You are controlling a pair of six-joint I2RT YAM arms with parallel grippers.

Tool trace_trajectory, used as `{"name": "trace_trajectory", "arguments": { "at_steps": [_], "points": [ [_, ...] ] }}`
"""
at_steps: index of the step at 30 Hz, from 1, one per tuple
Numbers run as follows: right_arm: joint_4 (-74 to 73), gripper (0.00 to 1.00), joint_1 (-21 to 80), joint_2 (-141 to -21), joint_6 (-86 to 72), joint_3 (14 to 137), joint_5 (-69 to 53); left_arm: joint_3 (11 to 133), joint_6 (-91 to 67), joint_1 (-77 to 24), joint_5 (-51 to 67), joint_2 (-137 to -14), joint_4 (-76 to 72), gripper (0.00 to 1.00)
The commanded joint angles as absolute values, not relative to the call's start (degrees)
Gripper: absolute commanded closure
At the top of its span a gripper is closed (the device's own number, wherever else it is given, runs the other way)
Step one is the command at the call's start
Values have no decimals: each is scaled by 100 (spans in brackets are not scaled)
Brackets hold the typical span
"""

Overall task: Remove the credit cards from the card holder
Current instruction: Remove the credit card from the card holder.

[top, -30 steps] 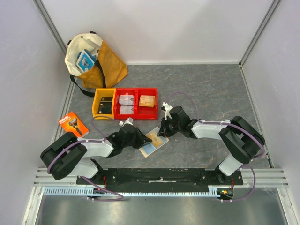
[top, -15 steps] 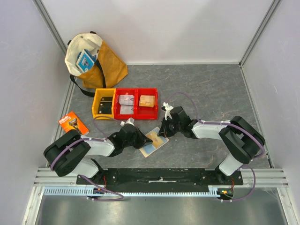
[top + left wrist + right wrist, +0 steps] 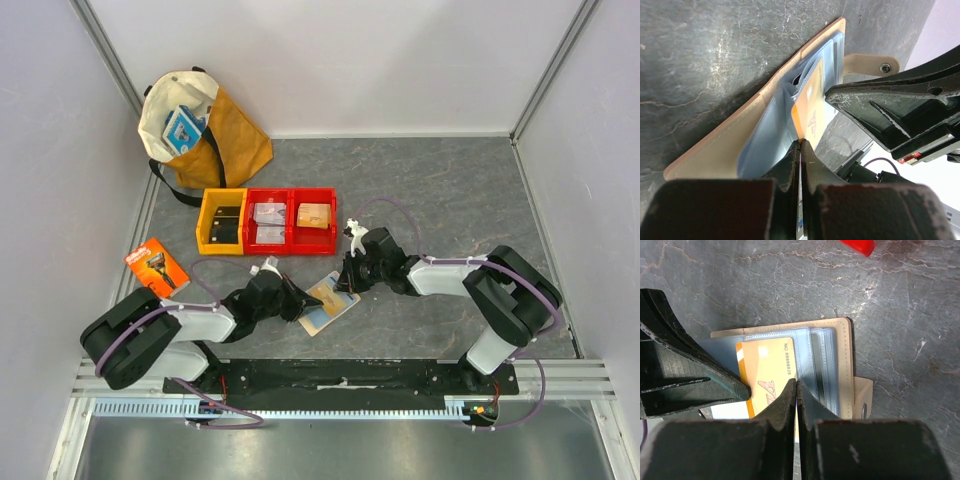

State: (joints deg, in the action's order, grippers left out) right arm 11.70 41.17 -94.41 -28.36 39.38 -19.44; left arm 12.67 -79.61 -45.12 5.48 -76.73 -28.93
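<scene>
The beige card holder [image 3: 322, 318] lies open on the grey table between my arms, with its blue-grey sleeves up [image 3: 817, 360] and its snap tab [image 3: 863, 401] to one side. A yellow-orange credit card [image 3: 765, 367] sticks partly out of a sleeve. My left gripper [image 3: 302, 305] is shut on that card's edge; in the left wrist view the fingertips [image 3: 800, 142] pinch the card [image 3: 812, 107] above the holder [image 3: 725, 147]. My right gripper [image 3: 347, 283] is shut with its tips [image 3: 797, 382] on the sleeve edge beside the card. The light grey card is not clearly visible.
A yellow bin [image 3: 221, 222] and red bins [image 3: 292, 220] stand just behind the holder. An orange razor package [image 3: 156, 264] lies at the left. A tan and cream bag [image 3: 200, 125] sits at the back left. Walls enclose the table on three sides.
My left wrist and forearm have shifted slightly left and nearer, and the gripper has now shut on the card. The right arm and the holder have hardly moved.
</scene>
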Motion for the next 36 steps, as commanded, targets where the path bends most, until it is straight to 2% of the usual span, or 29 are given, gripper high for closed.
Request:
{"name": "trace_trajectory", "arguments": {
  "at_steps": [1, 9, 16, 26, 36],
  "points": [
    [773, 93, 4061, -9703, -2786, 3779, -1538, 1073, -8296, -4562, 703, -7401, -2496, 98],
    [738, 93, 4017, -9642, -2778, 3832, -1520, 940, -8429, -4562, 747, -7119, -2171, 98],
    [984, 89, 4025, -9194, -2567, 4069, -2108, 1335, -8060, -4553, 712, -7426, -2127, 98],
    [1098, 86, 4183, -9685, -2487, 4684, -2540, 1626, -7849, -4553, 896, -7919, -2303, 98],
    [1037, 87, 4131, -10011, -2593, 4439, -1943, 1512, -7928, -4553, 905, -7796, -2303, 98]
  ]
}}
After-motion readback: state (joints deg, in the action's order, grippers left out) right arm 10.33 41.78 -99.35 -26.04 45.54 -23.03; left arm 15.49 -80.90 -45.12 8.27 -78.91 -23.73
